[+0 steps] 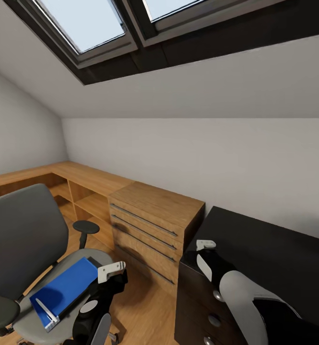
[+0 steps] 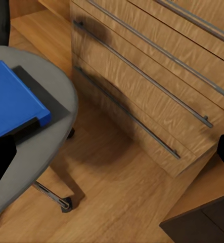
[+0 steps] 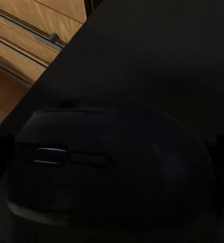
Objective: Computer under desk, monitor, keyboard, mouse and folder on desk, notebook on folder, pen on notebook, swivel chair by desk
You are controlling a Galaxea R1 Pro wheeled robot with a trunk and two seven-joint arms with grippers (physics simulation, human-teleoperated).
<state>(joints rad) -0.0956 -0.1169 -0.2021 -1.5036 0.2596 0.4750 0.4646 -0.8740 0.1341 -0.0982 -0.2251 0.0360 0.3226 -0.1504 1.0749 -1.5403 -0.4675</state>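
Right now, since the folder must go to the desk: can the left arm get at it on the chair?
Probably yes: the left gripper hangs just beside the folder, which lies uncovered on the chair seat.

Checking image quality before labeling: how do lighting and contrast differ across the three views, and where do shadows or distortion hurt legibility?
Head view: bright, evenly lit; wide-angle stretch toward the edges; the desk is a featureless black. Left wrist view: clear, with a soft shadow on the wooden drawer cabinet and under the folder. Right wrist view: very dark, the mouse barely separates from the black top.
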